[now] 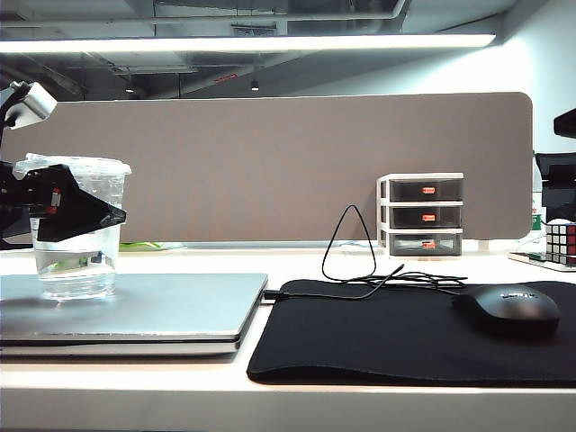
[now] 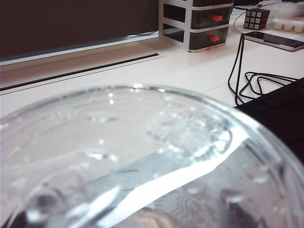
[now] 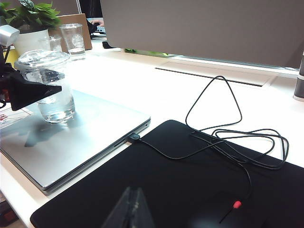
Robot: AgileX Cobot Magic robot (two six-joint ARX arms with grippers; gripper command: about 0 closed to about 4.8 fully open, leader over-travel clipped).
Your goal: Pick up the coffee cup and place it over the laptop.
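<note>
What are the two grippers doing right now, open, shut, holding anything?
Left gripper: around the coffee cup, which stands on the laptop; grip cannot be told.
Right gripper: above the mouse pad, apparently shut, empty.

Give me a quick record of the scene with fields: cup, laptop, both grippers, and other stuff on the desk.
cup: coffee cup upright on the laptop lid, lid on
laptop: laptop closed, cable plugged into its side
left gripper: left gripper around the cup, fingers spread
right gripper: right gripper low over the mouse pad, holding nothing
other: mouse, drawer unit, puzzle cube
</note>
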